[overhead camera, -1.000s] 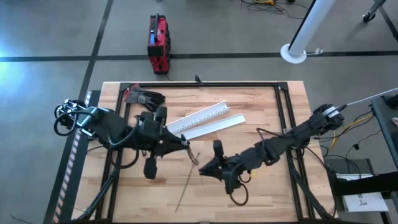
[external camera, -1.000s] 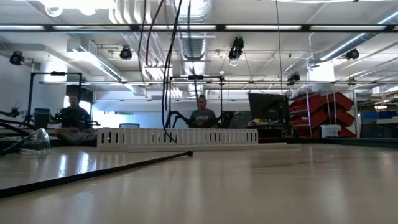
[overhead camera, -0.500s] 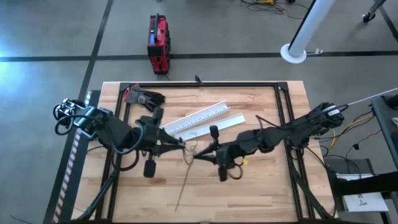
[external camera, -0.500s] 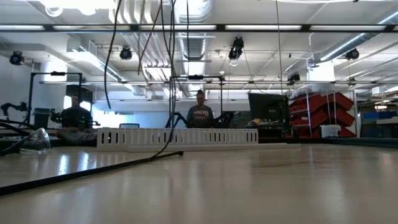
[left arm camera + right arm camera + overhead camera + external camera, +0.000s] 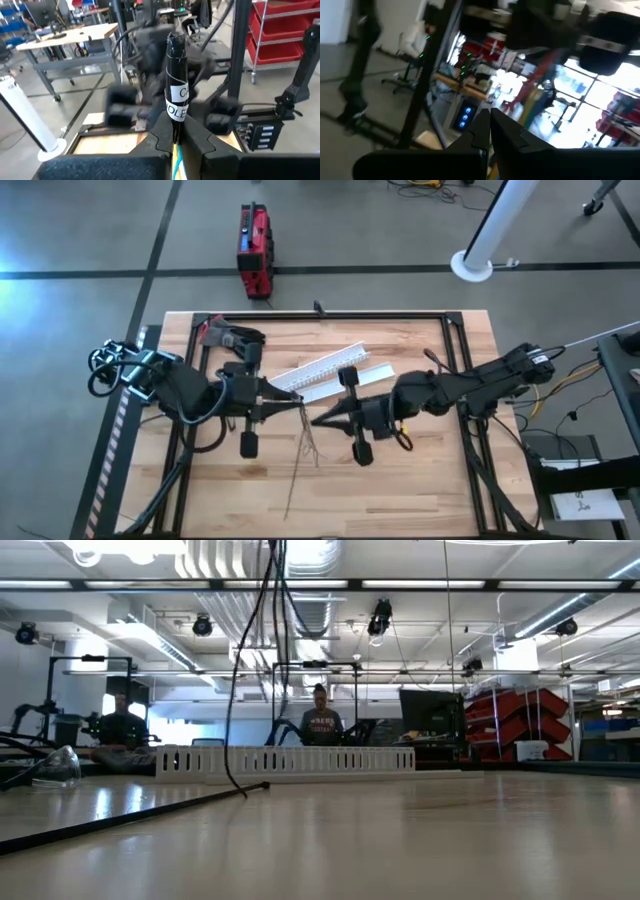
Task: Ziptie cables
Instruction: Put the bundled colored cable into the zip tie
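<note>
Since half-second ago, left claw (image 5: pixel 292 406) still pinching cables, right claw (image 5: pixel 320 420) empty beside them.

A robotics lab or workshop hall, open and industrial. Overhead: exposed silver ducting (image 5: pixel 318 570), pipes and long strip lights (image 5: pixel 420 584). On the far right, metal shelving with red storage bins (image 5: pixel 520 715). In the far background, a dark monitor (image 5: pixel 432 713) and two people seated at workbenches (image 5: pixel 122 728). Underfoot, grey concrete floor (image 5: pixel 80 230) crossed by dark lines, with a red tool case (image 5: pixel 255 248) and a white pillar base (image 5: pixel 472 264) beyond the wooden table (image 5: pixel 420 490). More wood-topped benches (image 5: pixel 65 37) farther off.
</note>
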`<state>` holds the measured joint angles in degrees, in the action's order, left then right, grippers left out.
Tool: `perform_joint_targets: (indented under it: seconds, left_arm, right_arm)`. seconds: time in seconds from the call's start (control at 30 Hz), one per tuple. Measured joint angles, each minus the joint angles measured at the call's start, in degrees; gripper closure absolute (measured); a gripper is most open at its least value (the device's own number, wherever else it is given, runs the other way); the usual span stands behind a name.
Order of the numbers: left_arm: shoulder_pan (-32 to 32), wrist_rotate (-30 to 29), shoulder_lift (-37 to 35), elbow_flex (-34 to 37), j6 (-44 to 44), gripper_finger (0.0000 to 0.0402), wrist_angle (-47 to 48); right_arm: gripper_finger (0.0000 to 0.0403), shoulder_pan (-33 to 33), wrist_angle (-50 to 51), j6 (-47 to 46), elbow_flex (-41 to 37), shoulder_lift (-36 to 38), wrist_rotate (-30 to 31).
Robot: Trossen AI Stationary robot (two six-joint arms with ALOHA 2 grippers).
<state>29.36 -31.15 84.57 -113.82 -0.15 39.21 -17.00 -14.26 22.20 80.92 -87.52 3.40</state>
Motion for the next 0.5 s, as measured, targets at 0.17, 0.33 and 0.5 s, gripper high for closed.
perform_joint_targets:
  seconds: [0.17, 0.33, 0.5]
  left_arm:
    - [0.0, 0.0, 0.2, 0.1, 1.7, 0.0401, -3.0]
    - [0.1, -2.8, -1.9, -0.9, 0.1, 0.0401, -0.1]
    - [0.1, -2.8, -3.9, -3.8, -4.1, 0.0401, 7.9]
  right_arm:
    - [0.0403, 3.1, 3.2, -5.4, 0.4, -2.5, 0.2]
    - [0.0403, 3.4, 11.7, -5.5, 1.3, -1.8, 1.1]
    - [0.0403, 3.6, 28.1, -8.2, 1.2, -2.9, 1.6]
